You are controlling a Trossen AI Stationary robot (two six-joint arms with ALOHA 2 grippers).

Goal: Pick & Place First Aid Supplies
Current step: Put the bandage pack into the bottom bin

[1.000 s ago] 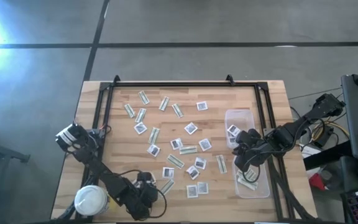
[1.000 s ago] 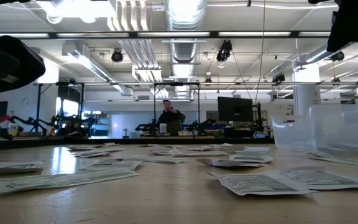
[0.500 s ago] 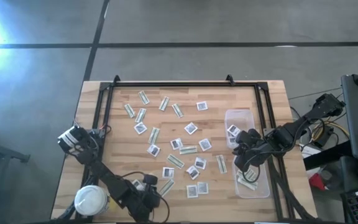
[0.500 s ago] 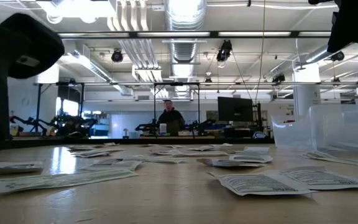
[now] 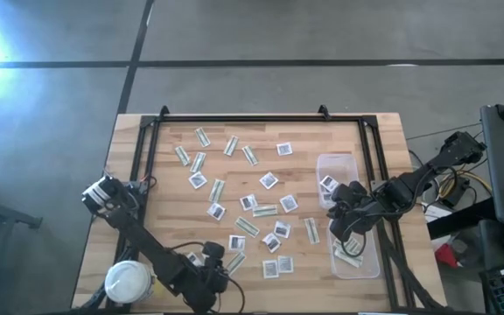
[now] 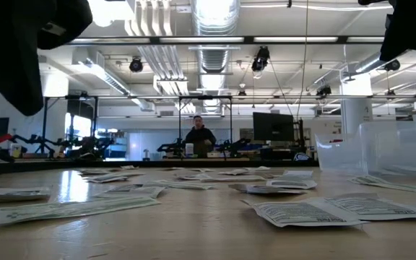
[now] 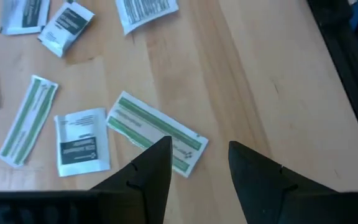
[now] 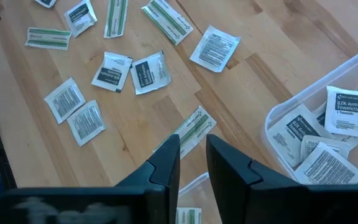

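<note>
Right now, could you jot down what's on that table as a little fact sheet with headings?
Surface: pale wooden table with a black frame.
Loose supplies: square white packets with dark print and narrow green-and-white strips, scattered flat across the middle.
Containers: two clear plastic tubs at the right edge, white packets inside the farther one.
Other item: white-lidded round jar, near left corner.
Left gripper: jaws open, empty, poised over a green-and-white strip.
Right gripper: jaws apart, empty, above the table beside the tubs.
</note>
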